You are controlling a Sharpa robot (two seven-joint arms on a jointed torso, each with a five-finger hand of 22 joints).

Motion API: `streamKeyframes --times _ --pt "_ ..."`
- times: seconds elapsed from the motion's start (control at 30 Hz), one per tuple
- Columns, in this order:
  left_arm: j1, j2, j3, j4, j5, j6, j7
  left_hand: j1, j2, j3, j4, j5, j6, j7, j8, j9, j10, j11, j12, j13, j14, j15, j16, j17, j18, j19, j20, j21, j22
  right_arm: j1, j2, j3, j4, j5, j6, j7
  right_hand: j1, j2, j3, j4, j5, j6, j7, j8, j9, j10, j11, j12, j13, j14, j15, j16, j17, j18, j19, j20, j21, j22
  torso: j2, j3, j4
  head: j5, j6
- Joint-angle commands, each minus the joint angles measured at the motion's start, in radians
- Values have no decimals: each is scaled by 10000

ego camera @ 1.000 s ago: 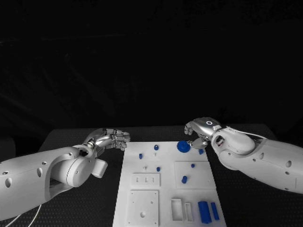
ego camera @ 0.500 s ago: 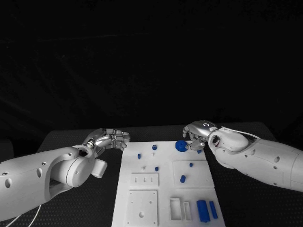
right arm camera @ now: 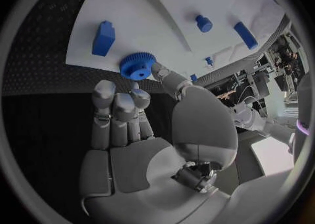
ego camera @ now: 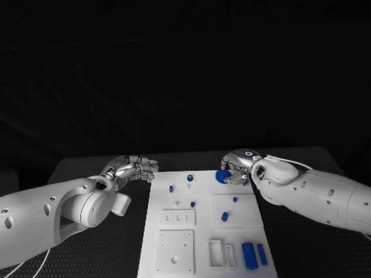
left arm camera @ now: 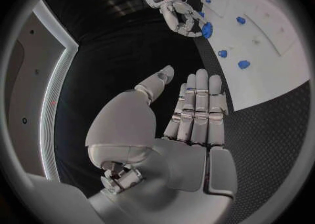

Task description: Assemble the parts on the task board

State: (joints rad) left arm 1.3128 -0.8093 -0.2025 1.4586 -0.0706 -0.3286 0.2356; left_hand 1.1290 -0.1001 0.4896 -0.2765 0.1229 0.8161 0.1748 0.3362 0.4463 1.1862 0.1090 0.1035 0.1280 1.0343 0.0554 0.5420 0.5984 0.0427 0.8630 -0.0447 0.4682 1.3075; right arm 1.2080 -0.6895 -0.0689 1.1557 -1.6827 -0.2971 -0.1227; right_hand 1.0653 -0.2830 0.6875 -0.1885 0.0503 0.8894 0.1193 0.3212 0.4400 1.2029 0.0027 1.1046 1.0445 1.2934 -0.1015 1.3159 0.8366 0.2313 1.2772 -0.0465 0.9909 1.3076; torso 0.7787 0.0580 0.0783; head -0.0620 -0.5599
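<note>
gear (ego camera: 223, 175) at board (ego camera: 204, 238) far edge, near its right corner | right hand (ego camera: 238, 164) at gear, not yet closed on it, thumb and fingertips by its rim, hand just right of it | left hand (ego camera: 134, 169) off board's left edge, empty, fingers apart | right hand nearer

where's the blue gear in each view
Head view: blue gear at the task board's far edge, at the right hand's fingertips.
Left wrist view: the gear by the right hand, at the board's edge.
Right wrist view: the gear just beyond the fingers.
Shared landmark: the board's edge.
</note>
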Motion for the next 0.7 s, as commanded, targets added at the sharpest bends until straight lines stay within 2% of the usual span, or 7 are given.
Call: streamKeyframes --times 0.03,0.37,0.7 --pt "10 5 8 30 -46 161 71 -50 -9 53 -21 4 24 15 -57 5 18 29 -72 11 -43 29 -44 17 203 -73 28 67 209 -12 60 2 -109 98 219 159 66 67 82 18 -14 17 34 -33 4 -127 64 58 45 -24 27 56 28 305 2 -62 58 230 10 9 3 -7 -19" --pt "10 12 8 27 -48 162 56 -62 -11 53 -17 4 17 23 -65 5 16 36 -84 11 -45 31 -49 23 202 -78 31 72 209 -16 173 1 -326 168 271 225 91 138 219 102 -12 -1 40 -54 -3 -157 70 85 138 -34 34 63 90 305 -35 -60 123 223 -2 6 -19 49 -32" --pt "11 20 8 31 -72 179 44 -70 -13 56 -14 5 7 32 -74 5 12 43 -97 12 -47 32 -54 29 202 -83 32 76 208 -24 268 1 -471 224 369 260 38 182 318 229 -15 -30 47 -77 -11 -171 79 85 195 -37 43 57 132 305 -65 -50 173 218 0 0 -13 43 -35"
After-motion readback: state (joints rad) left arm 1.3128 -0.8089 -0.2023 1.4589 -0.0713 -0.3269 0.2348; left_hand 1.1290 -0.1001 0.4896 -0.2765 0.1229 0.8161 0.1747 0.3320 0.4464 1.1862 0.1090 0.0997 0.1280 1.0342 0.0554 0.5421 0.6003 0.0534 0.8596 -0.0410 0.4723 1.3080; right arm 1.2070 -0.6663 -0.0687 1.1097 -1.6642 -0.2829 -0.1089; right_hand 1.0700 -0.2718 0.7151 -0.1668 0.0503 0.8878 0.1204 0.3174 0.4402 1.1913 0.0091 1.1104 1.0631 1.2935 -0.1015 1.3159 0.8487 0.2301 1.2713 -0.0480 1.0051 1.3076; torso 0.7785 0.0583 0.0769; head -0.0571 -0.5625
